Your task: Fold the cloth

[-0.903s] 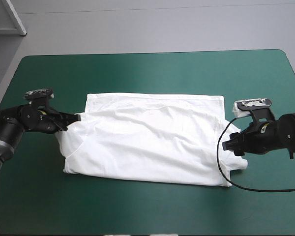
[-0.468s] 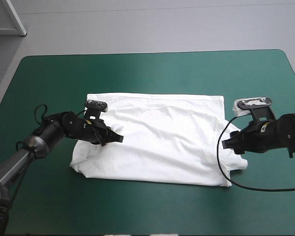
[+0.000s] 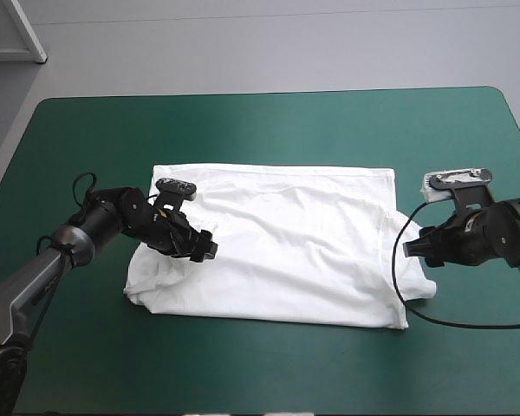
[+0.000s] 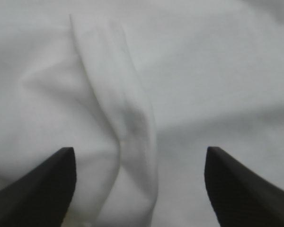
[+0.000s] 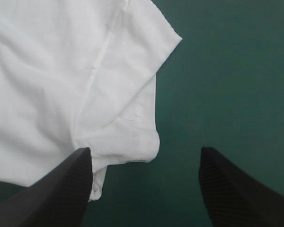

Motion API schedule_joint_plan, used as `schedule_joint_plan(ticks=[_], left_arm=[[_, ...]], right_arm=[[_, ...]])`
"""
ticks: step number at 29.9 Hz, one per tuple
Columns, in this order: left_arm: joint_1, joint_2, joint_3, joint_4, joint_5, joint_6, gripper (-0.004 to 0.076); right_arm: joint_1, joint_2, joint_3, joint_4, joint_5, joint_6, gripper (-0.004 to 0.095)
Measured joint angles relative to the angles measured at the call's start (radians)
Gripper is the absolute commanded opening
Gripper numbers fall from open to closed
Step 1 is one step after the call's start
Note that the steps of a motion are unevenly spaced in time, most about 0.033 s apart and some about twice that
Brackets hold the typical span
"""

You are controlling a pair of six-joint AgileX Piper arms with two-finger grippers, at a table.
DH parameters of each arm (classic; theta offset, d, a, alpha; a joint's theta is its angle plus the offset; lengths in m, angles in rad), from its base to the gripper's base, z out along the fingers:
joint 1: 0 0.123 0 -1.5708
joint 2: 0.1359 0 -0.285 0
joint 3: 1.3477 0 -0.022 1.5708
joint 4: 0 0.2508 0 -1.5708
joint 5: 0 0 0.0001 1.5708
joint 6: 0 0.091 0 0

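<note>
Right gripper (image 3: 408, 249) backed off; left gripper (image 3: 211, 250) covers part of the T-shirt (image 3: 303, 234).

The white T-shirt (image 3: 282, 243) lies folded, wrinkled, mid-table on the teal-green cover (image 3: 269, 121).

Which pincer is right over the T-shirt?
The left pincer: open above a ridge of the T-shirt. The right pincer, also open, sits off its sleeve edge, mostly above the teal-green cover.
</note>
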Motion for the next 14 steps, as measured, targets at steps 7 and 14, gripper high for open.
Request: schedule_joint_plan(ticks=[7, 14], left_arm=[[0.0, -0.003, -0.179, 0.18, 0.218, -0.142, 0.0567], [0.0, -0.071, -0.267, 0.208, 0.274, -0.229, 0.0567]], right_arm=[[0.0, 0.143, 0.021, -0.008, -0.075, 0.008, 0.0602], [-0.028, 0.322, 0.021, 0.018, -0.173, 0.017, 0.0602]])
